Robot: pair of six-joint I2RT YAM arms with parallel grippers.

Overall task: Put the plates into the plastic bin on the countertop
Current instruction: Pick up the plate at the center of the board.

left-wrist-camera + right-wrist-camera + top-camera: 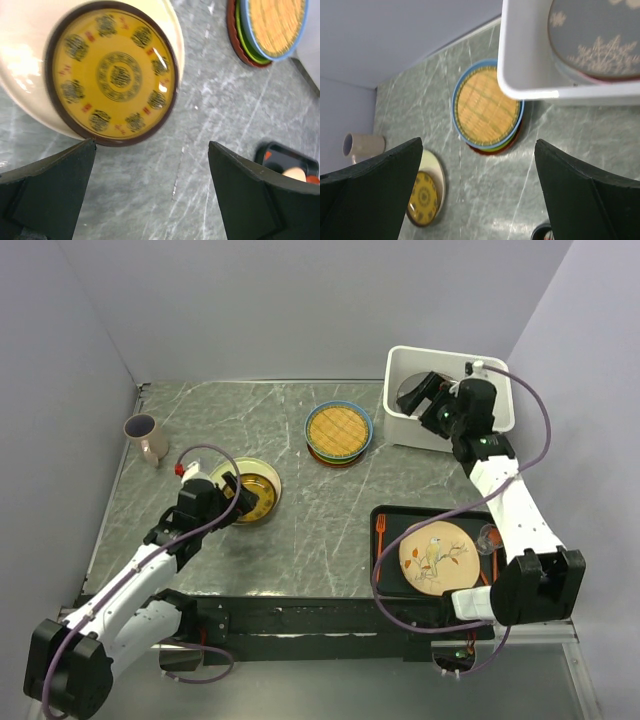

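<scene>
While right jaws hang spread over the plastic bin [402, 428], left jaws gape near a yellow plate [112, 75]

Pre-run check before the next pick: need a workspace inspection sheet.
Surface: countertop, grey-green marble look.
Job's things: plate stack centre; cream plate with yellow dish left; grey plate in plastic bin.
Clutter: mug; black tray with bird plate, fork.
Claws: left claw open by yellow dish; right claw open at bin.
Cables: purple cable loops off each arm.
Surroundings: plain walls.
</scene>
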